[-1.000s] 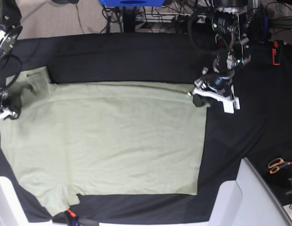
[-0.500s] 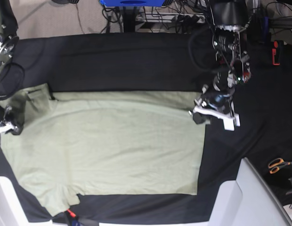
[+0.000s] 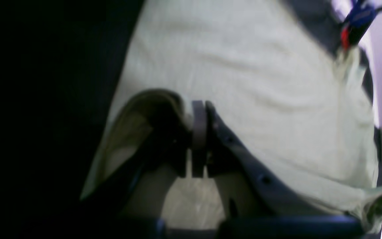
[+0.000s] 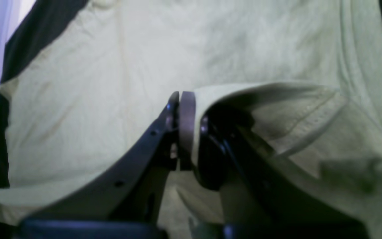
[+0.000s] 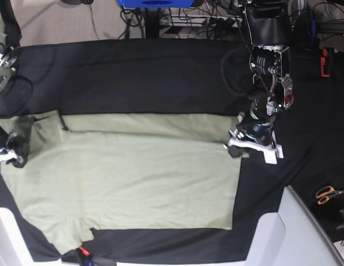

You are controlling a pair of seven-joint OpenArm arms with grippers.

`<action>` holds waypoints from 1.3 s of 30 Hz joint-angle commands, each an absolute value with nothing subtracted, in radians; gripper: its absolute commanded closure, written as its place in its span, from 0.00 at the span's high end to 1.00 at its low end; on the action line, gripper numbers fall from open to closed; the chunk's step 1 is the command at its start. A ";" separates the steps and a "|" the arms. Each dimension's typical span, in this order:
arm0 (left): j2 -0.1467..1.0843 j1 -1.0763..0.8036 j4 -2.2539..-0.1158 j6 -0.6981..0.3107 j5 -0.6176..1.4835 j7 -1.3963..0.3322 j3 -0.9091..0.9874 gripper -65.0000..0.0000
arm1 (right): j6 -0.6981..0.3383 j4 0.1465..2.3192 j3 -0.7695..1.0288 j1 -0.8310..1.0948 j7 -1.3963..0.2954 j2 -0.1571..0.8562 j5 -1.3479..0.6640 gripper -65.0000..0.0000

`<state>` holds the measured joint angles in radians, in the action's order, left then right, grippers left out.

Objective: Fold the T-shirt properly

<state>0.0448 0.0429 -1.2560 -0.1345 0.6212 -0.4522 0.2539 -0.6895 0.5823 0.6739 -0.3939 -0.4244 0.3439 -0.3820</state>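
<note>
grippers left (image 3: 199,132) and right (image 4: 186,127) each pinch a lifted edge of the soft, wrinkled sage t-shirt (image 5: 133,172).

The T-shirt (image 5: 127,177) is soft matt cloth, lying on matt black cloth (image 5: 133,72).

plain pale sage-green t-shirt (image 5: 127,172), black cloth (image 5: 133,72), seemingly orange-handled scissors (image 5: 327,194)
</note>
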 commanded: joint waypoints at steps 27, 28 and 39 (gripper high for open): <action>0.050 -0.133 -1.590 -0.150 0.641 -0.432 0.378 0.93 | -0.698 1.010 1.075 -0.257 -0.596 0.249 -0.409 0.78; 0.050 -0.168 -1.595 -0.150 0.641 -0.432 0.378 0.94 | -0.698 1.043 1.118 -0.240 -0.631 0.228 -0.409 0.78; 0.051 -0.351 -1.589 -0.151 0.641 -0.430 0.329 0.94 | -0.578 0.897 1.296 -0.232 -0.674 0.182 -0.407 0.78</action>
<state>0.0425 -0.3515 -1.5673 -0.1440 0.6292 -0.4530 0.3256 -0.5667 0.8810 1.2968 -0.2157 -0.6918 0.1600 -0.3874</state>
